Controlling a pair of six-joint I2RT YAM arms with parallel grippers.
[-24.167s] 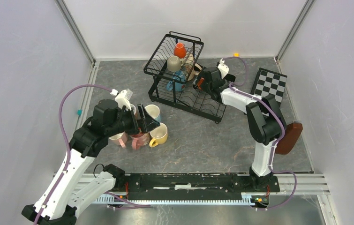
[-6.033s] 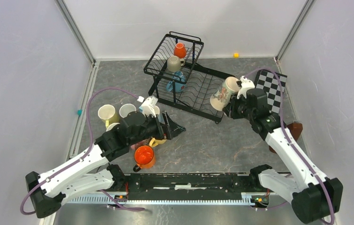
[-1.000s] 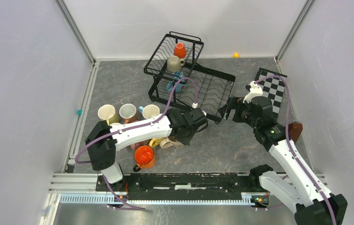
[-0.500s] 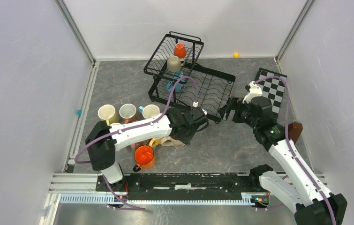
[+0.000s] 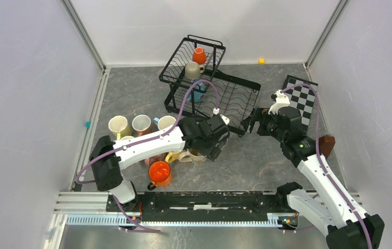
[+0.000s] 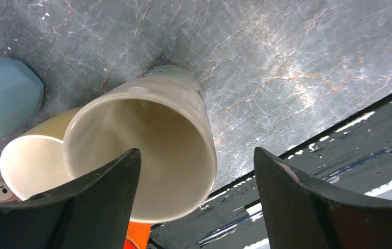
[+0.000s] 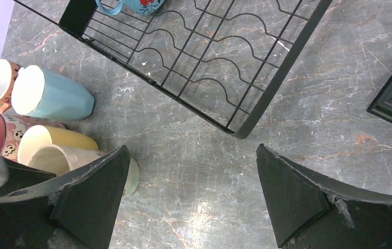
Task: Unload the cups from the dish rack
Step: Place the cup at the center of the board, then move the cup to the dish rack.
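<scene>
Most cups [image 5: 142, 124] are out, and three are left in the rack [image 5: 241, 79].

My left gripper [image 6: 196, 158] stands wide over a glossy cream mug [image 6: 147, 155] on the marbled grey table [image 5: 266, 171], beside the unloaded cluster, and I judge the mug released. My right gripper [image 7: 192, 150] hangs wide and empty by the wire rack's near corner. An orange cup [image 5: 199, 54] and a beige cup [image 5: 192, 70] sit in the upper basket, and a blue cup [image 5: 200, 94] sits below. All are smooth glazed ceramic with handles.
</scene>
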